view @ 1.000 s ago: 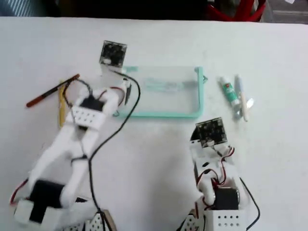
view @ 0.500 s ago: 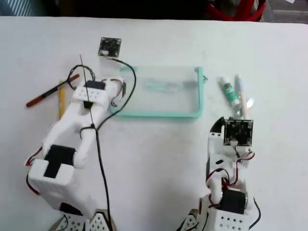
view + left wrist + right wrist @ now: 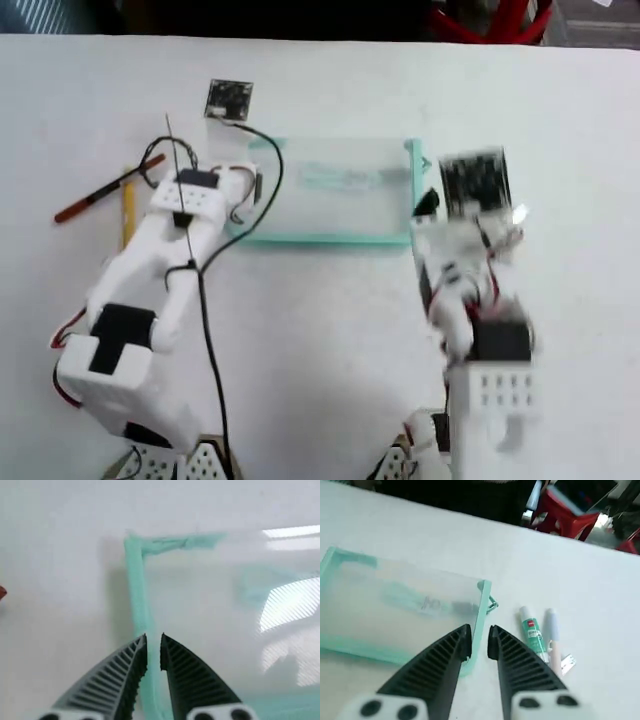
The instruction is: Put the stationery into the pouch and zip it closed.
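Note:
A clear pouch [image 3: 340, 190] with teal trim lies flat mid-table. My left gripper [image 3: 255, 185] sits at its left end; in the left wrist view the fingers [image 3: 131, 667] are nearly together, with the teal edge [image 3: 135, 590] running between them. My right gripper [image 3: 479, 630] is shut and empty, hovering over the pouch's [image 3: 405, 605] right end near the zipper pull [image 3: 491, 604]. Just beyond lie a glue stick [image 3: 532, 632] and a white pen [image 3: 552, 635]. A red pen [image 3: 110, 188] and a yellow pencil [image 3: 127, 215] lie left of the pouch.
The left arm's black cable [image 3: 272, 180] loops over the pouch's left corner. Red chairs [image 3: 565, 520] stand past the table's far edge. Bare white tabletop [image 3: 320, 330] spreads between the two arms in front of the pouch.
The right arm has swung from the table's front up to the pouch's right end, covering the glue stick and white pen in the high view. The left arm shifted first, then stayed.

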